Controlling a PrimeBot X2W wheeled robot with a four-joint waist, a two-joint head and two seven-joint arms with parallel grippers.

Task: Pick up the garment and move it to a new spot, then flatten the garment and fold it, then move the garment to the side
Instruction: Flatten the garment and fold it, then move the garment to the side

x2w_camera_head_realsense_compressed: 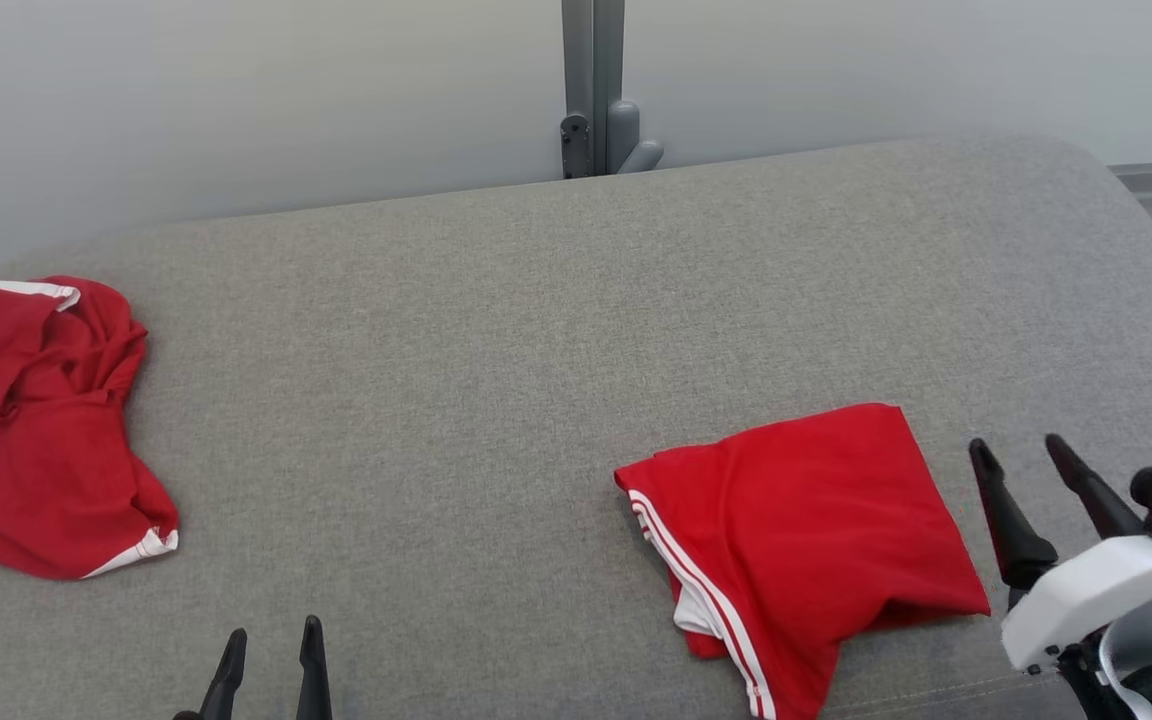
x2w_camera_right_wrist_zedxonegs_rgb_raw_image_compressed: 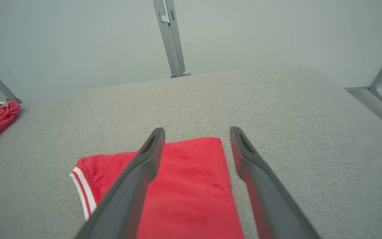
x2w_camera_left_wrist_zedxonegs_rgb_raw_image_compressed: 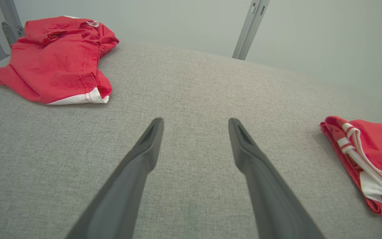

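The red garment (x2w_camera_head_realsense_compressed: 806, 520) is seen folded on the grey pad (x2w_camera_head_realsense_compressed: 536, 350), just beside the right gripper (x2w_camera_head_realsense_compressed: 1016, 445), whose jaws are spread wide and empty. The left gripper (x2w_camera_head_realsense_compressed: 274, 630) is also spread wide and empty. Folding looks done. A crumpled garment (x2w_camera_head_realsense_compressed: 36, 430), far off to the left gripper's left, seems not yet handled.

Your grey fabric surface (x2w_camera_head_realsense_compressed: 496, 330) is carrying a folded red garment (x2w_camera_head_realsense_compressed: 806, 520) and a crumpled red garment (x2w_camera_head_realsense_compressed: 36, 430), well apart.
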